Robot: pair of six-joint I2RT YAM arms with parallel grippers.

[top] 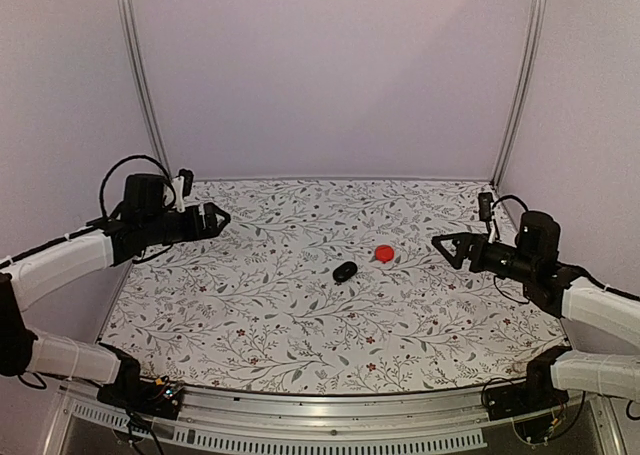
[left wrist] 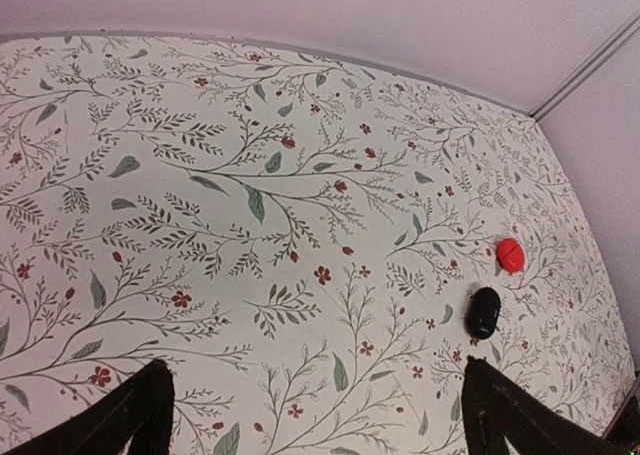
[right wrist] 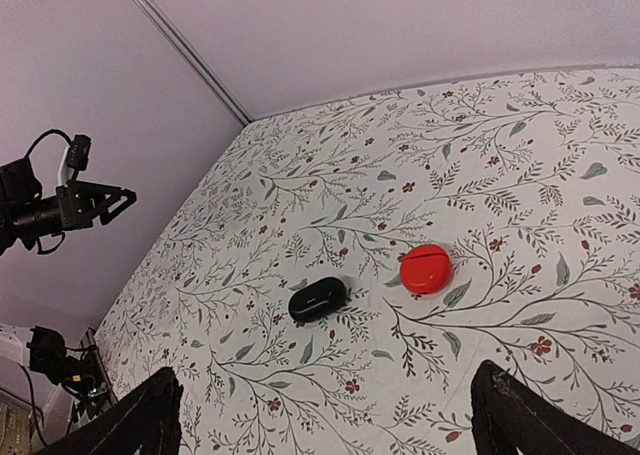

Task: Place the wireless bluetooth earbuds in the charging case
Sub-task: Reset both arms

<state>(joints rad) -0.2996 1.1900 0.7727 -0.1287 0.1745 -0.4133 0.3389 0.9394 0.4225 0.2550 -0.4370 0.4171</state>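
My left gripper [top: 215, 218] hangs wide, well left of the glossy black oval charging case [top: 345, 272]. A flat red round disc [top: 384, 254] lies just right of it, my right gripper [top: 450, 245] wide beyond. No earbuds visible; that slick case may skid when pinched.

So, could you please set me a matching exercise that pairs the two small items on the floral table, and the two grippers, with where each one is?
Things:
1. glossy black oval case
2. flat red round disc
3. left gripper
4. right gripper

Places:
A. open, over the right side of the table
B. lying nearer the table's near edge
C. open, over the table's far left
D. lying farther back and to the right

Pairs: 1-B, 2-D, 3-C, 4-A.
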